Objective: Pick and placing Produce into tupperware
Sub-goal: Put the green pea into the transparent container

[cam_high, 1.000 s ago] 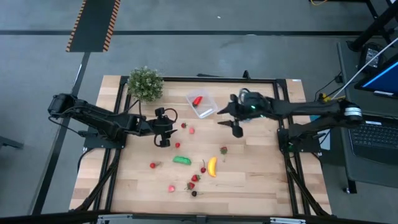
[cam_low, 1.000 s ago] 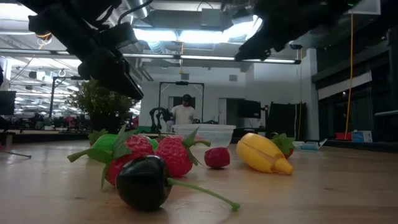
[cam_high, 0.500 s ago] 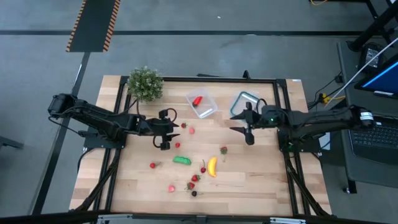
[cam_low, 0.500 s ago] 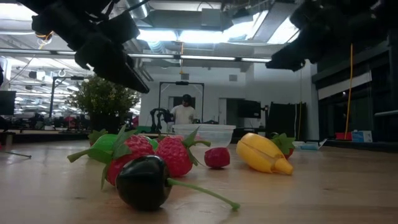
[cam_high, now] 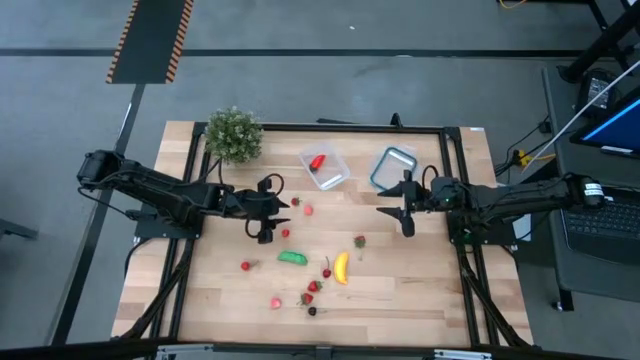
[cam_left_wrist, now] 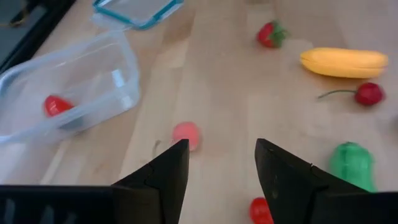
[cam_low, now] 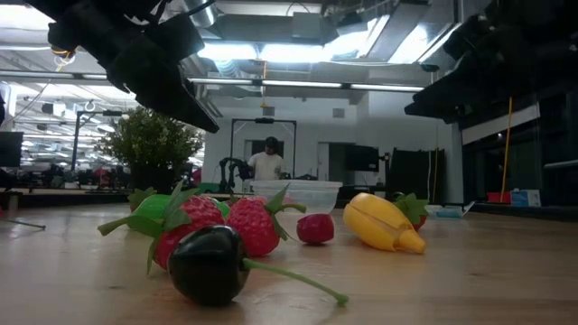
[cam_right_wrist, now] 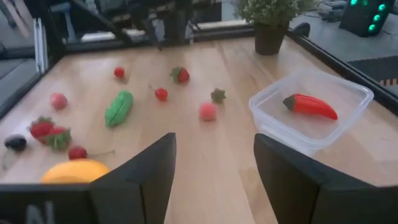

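Your left pincer [cam_high: 268,208] is hanging spread and empty over the bench [cam_high: 420,290], near a pink fruit [cam_high: 308,210]; your right pincer [cam_high: 400,208] is likewise spread, beside the empty blue-rimmed container.

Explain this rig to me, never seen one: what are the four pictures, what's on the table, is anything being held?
Two robot arms work at a wooden table. One camera looks straight down, one sits at table height, and one rides on each wrist. The left end effector and right end effector both hover open, holding nothing. Toy produce lies scattered: a banana, a green oblong piece and small red berries. The clear tupperware already holds a red pepper. A potted plant and a blue-rimmed container also stand there.
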`<action>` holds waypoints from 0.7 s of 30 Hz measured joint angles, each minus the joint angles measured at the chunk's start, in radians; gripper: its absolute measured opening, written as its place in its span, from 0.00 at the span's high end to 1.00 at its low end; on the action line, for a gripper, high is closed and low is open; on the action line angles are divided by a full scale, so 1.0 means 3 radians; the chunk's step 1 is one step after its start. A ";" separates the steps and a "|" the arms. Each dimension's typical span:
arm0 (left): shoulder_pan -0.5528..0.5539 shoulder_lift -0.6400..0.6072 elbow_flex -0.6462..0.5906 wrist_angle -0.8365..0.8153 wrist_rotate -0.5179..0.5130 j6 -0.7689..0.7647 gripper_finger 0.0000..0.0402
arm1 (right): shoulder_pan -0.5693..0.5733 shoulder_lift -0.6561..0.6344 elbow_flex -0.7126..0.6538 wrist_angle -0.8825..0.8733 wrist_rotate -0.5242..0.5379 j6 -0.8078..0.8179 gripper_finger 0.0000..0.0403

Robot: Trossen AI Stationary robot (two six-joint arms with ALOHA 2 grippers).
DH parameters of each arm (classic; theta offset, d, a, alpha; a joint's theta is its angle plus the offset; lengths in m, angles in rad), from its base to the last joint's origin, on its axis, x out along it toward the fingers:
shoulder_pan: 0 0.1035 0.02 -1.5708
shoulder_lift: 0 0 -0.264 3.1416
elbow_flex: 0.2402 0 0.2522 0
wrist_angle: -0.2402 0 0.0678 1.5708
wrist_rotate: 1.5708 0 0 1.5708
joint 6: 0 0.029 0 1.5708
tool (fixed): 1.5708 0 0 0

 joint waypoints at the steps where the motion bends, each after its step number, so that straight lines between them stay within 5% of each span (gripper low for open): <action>1: -0.0021 0.0000 0.0003 0.0009 0.0034 0.0059 0.56 | 0.0000 0.0014 0.0001 0.0038 0.0000 0.0043 0.46; 11: -0.0269 0.0073 0.0299 -0.0290 0.0029 0.0268 0.56 | -0.0008 0.0103 0.0001 0.0015 0.0002 -0.0095 0.46; 21: -0.0441 0.0795 0.0954 -0.1001 -0.0156 0.0254 0.56 | -0.0008 0.0103 0.0001 0.0002 0.0001 -0.0096 0.46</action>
